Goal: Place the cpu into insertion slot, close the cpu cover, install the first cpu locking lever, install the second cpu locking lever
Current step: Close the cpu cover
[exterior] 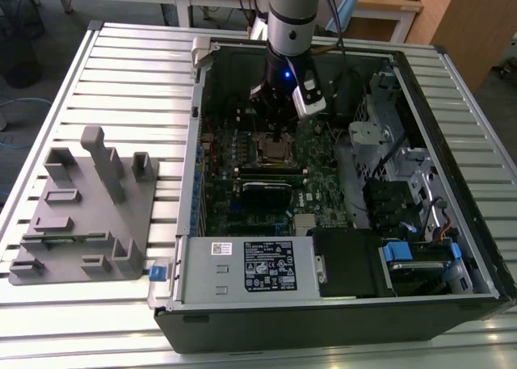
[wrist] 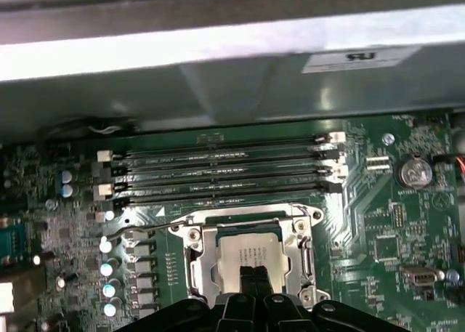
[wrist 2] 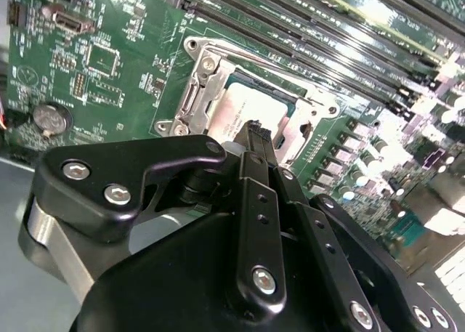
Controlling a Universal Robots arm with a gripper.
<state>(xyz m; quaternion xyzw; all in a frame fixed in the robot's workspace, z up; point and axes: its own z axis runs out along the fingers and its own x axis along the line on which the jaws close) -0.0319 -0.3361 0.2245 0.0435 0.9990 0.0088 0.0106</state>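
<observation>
An open computer case point(exterior: 323, 324) lies on its side on a slatted metal worktop point(exterior: 121, 70), with a robot arm point(exterior: 291, 14) reaching down into it from the far side. Inside the case sit a green motherboard point(exterior: 323, 183), a labelled power supply point(exterior: 242, 268) along the near wall, and metal drive cages with blue-tipped cables point(exterior: 404, 252) toward the exterior view's right. A grey fixture point(exterior: 81, 215) with upright posts stands on the worktop outside the case, toward the exterior view's left.

The cpu point(wrist: 251, 248) rests in the insertion slot point(wrist: 247, 227) on the motherboard, its pale metal top facing up, beside four rows of memory slots point(wrist: 225, 176). The silvery cpu cover point(wrist: 200, 263) appears to lie down flat around the chip, which shows through its cut-out centre. A coin cell battery point(wrist: 415, 173) sits on the board well to one side of the socket.

The gripper point(wrist: 253, 274) hangs directly over the socket. Its two slim black fingers point(wrist: 245, 280) are pressed together with nothing between them, their tips at the top face of the cpu near one edge; whether they actually touch the metal cannot be told. In the second wrist view the gripper point(wrist 2: 254, 132) likewise ends right at the cpu point(wrist 2: 243, 110), with the cover point(wrist 2: 203, 92) framing it.
</observation>
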